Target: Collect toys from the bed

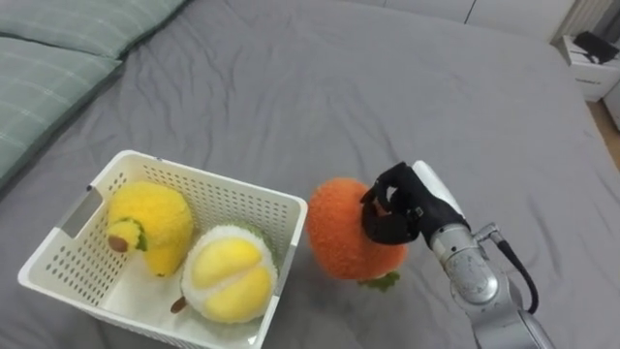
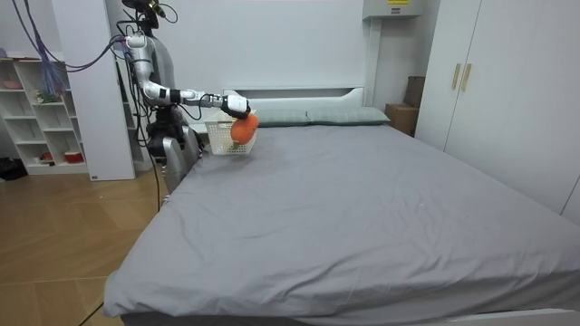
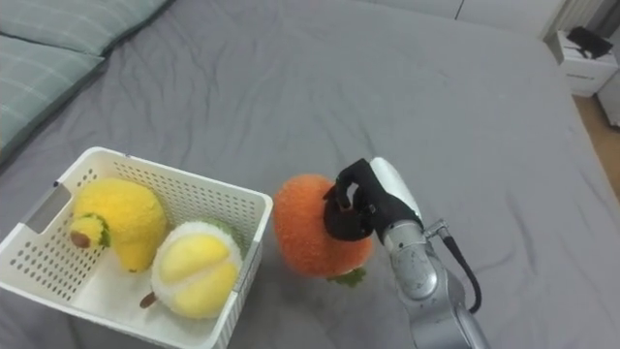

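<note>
My right hand is shut on an orange plush toy, which hangs just right of the white basket and a little above the grey bed. Inside the basket lie a yellow plush fruit and a pale yellow and white plush fruit. In the room view the robot stands at the bed's far corner, right hand holding the orange toy beside the basket.
Green-grey pillows lie at the upper left of the bed. A white box stands past the bed's far right. White shelves and a wardrobe line the room.
</note>
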